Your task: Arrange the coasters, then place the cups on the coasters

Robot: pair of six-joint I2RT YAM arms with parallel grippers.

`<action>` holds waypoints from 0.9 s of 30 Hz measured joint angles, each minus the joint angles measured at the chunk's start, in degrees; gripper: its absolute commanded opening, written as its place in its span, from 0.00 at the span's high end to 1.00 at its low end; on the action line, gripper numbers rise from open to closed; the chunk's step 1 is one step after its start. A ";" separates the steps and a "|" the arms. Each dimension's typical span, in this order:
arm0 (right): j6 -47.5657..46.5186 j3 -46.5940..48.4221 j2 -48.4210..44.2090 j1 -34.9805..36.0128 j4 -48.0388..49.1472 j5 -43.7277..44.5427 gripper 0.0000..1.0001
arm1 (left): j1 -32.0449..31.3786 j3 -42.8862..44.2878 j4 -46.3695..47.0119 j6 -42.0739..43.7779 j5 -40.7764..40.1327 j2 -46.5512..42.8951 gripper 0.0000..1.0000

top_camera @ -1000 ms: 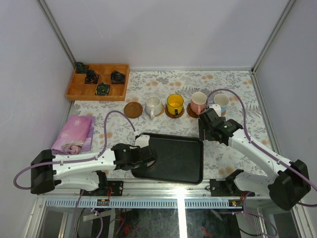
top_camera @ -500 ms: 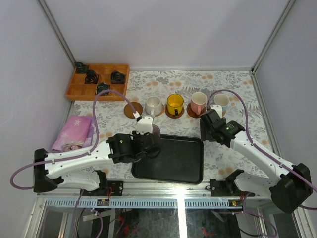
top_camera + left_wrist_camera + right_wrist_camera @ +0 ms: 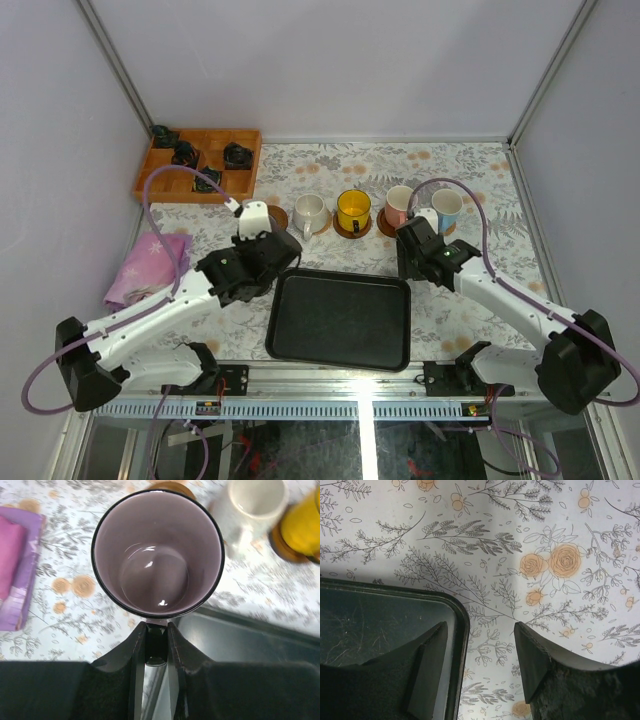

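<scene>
My left gripper (image 3: 156,642) is shut on the handle of the pale lilac cup (image 3: 157,555) and holds it upright above the tablecloth, just off the tray's far left corner. An empty brown coaster (image 3: 170,486) peeks out beyond the cup's rim. In the top view the left gripper (image 3: 272,238) covers the cup, beside that coaster (image 3: 277,218). The cream cup (image 3: 310,212), yellow cup (image 3: 353,210), pink-handled cup (image 3: 400,205) and blue-handled cup (image 3: 447,205) stand in a row, all but the cream cup on coasters. My right gripper (image 3: 480,665) is open and empty over the tray's far right corner.
The black tray (image 3: 340,318) lies empty at the near middle. A wooden compartment box (image 3: 198,165) with dark items sits at the back left. A pink pouch (image 3: 150,265) lies by the left wall. The cream cup (image 3: 252,505) stands close right of the held cup.
My left arm has carried the lilac cup from the tray's near left corner back and left toward the empty coaster. The right gripper's jaws have narrowed somewhat and it shifted slightly left.
</scene>
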 measured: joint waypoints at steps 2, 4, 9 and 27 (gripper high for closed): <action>-0.42 0.02 1.25 0.00 1.09 -0.04 0.38 | 5.05 -2.08 4.07 3.26 -0.02 -0.81 1.00; -0.76 0.20 2.16 0.00 1.88 -0.02 0.39 | 9.51 -4.20 8.41 6.51 0.63 -1.01 1.00; -1.57 1.57 3.91 0.00 4.00 -0.02 0.41 | 17.77 -8.33 19.80 15.34 4.85 0.94 1.00; -3.69 6.49 10.43 0.00 9.86 0.24 0.42 | 33.24 -9.14 43.91 32.59 23.34 16.28 1.00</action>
